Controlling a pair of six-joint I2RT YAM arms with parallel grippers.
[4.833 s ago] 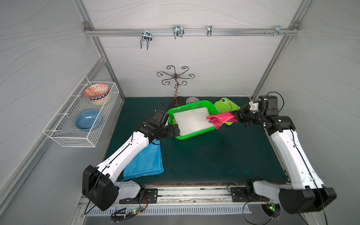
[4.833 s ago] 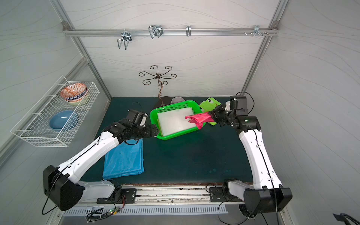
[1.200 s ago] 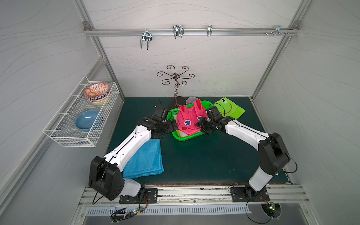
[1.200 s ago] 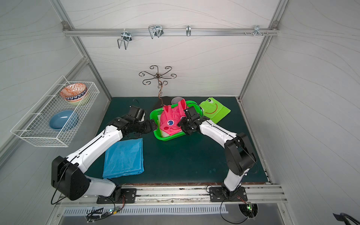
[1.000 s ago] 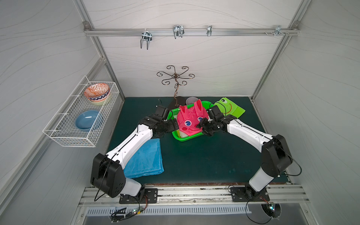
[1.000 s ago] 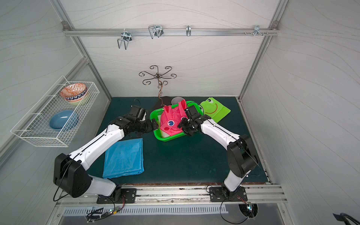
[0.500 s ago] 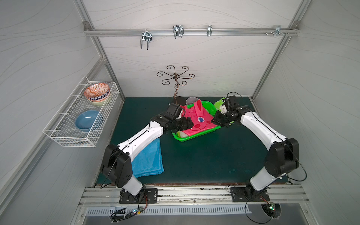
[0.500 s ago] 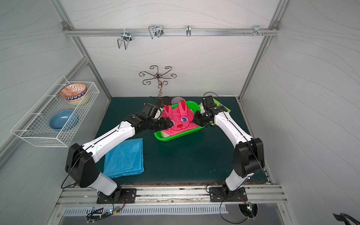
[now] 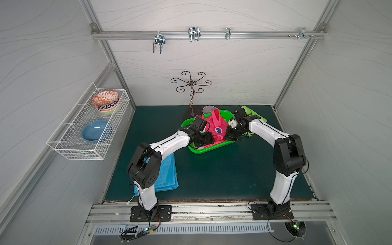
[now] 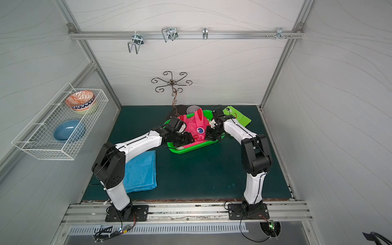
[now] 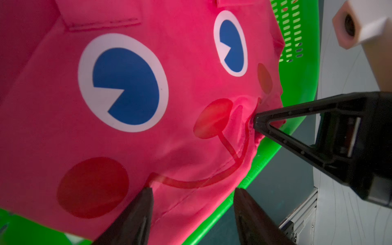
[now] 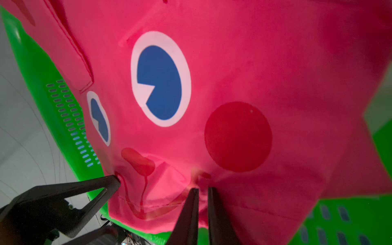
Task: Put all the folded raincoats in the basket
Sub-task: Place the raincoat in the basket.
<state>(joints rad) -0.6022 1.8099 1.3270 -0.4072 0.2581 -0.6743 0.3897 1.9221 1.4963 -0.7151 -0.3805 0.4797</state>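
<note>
Left arm (image 9: 169,143) and right arm (image 9: 265,129) both stretch in toward the far middle, wrists facing each other. Left end effector (image 11: 192,188), jaws apart! Right end effector (image 12: 201,189), pinched nearly closed on a fold of the raincoat (image 12: 233,63).

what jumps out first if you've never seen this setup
The hot pink raincoat with big blue cartoon eyes, lying in the green basket at the back middle of the table. The right claw pinches its edge while the left claw straddles it, jaws apart. A blue towel lies front left.
</note>
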